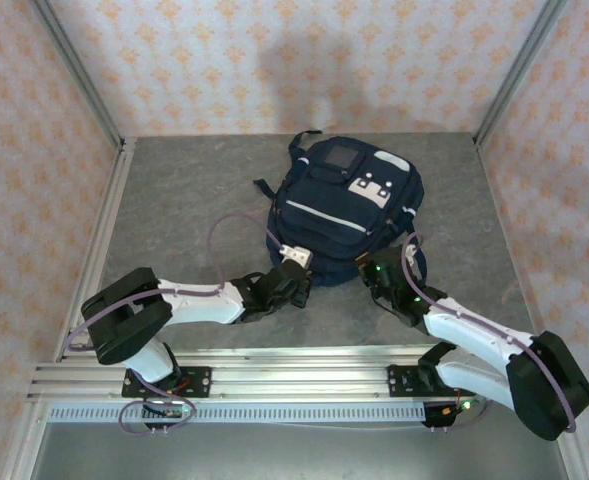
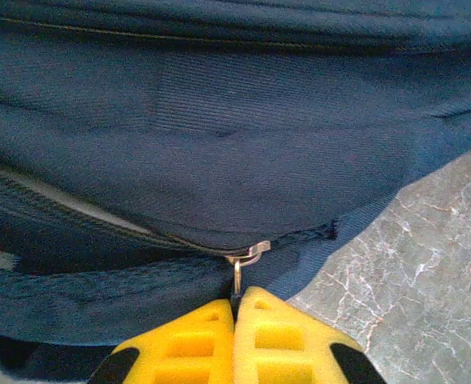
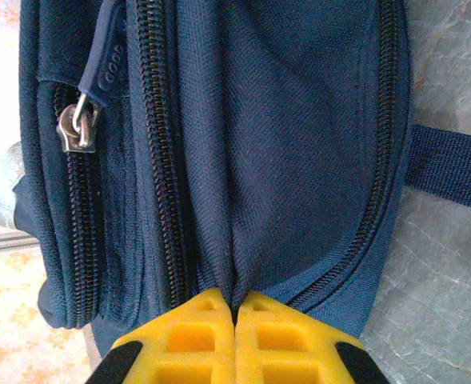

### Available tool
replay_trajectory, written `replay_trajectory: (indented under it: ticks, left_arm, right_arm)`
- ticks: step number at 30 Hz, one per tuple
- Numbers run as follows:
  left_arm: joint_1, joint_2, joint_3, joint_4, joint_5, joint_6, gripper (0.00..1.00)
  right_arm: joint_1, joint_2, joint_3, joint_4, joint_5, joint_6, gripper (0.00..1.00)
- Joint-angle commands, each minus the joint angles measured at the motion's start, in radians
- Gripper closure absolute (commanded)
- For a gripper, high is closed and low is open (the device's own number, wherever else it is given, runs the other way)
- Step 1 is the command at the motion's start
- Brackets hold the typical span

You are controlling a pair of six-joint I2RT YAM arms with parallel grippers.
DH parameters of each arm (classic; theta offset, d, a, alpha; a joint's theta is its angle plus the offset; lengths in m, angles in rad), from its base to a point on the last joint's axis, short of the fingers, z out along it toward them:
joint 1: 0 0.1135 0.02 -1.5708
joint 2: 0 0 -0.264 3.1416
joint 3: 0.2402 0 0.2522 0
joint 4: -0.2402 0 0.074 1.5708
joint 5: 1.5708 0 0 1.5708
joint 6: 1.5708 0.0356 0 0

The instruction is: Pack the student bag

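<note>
While both arms reach in from the near edge, the backpack [image 1: 342, 205] lies flat on the grey marbled table [image 1: 174, 190], around the middle and toward the far side, front panel up, with its white and grey patches on the far half. Left gripper [image 1: 296, 268] sits at the near-left edge of the backpack; right gripper [image 1: 376, 270] sits at the near-right edge. Left wrist view: the yellow fingers [image 2: 189, 340] are pressed together, the jaws closed on a small metal zipper pull [image 2: 238, 277] that hangs from a slider at the end of a zip line on the navy cloth; bare table shows to the right. Right wrist view: the right gripper [image 3: 235, 302] has its yellow fingers [image 3: 189, 344] pinched tight on a raised fold of navy fabric [image 3: 229, 200] between two zipper tracks, with cloth gathered into the seam between the pads. A second metal slider [image 3: 78, 128] with a navy rubber tab sits on the left pocket, apart from the fingers. A dark strap [image 3: 451, 164] runs off the backpack's right side onto the table.
</note>
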Motion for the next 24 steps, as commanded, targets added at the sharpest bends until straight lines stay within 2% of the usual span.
replay_trajectory:
  ticks: [1, 8, 11, 13, 20, 21, 23, 24]
  left_arm:
    - [0.038, -0.032, -0.037, -0.033, -0.035, 0.009, 1.0]
    - [0.064, -0.073, -0.07, -0.046, -0.008, 0.029, 1.0]
    - [0.062, -0.073, -0.074, -0.029, 0.078, 0.04, 1.0]
    - [0.053, -0.07, -0.069, -0.024, 0.121, 0.047, 1.0]
    - [-0.008, 0.002, 0.033, -0.028, 0.165, 0.054, 1.0]
    - [-0.018, 0.018, 0.055, -0.025, 0.173, 0.048, 1.0]
    - [-0.041, 0.047, 0.098, -0.031, 0.182, 0.042, 1.0]
    - [-0.058, 0.061, 0.12, -0.035, 0.186, 0.04, 1.0]
  right_arm:
    - [-0.004, -0.027, -0.006, -0.064, 0.095, -0.042, 1.0]
    - [-0.028, -0.042, 0.025, -0.162, 0.103, -0.102, 1.0]
    - [-0.053, -0.062, 0.037, -0.224, 0.104, -0.124, 1.0]
    - [-0.075, -0.083, 0.047, -0.269, 0.1, -0.147, 1.0]
    - [-0.131, -0.171, 0.093, -0.4, 0.06, -0.245, 1.0]
    - [-0.131, -0.188, 0.102, -0.426, 0.057, -0.249, 0.92]
    - [-0.131, -0.223, 0.116, -0.488, 0.054, -0.237, 0.59]
    - [-0.131, -0.24, 0.123, -0.532, 0.057, -0.21, 0.49]
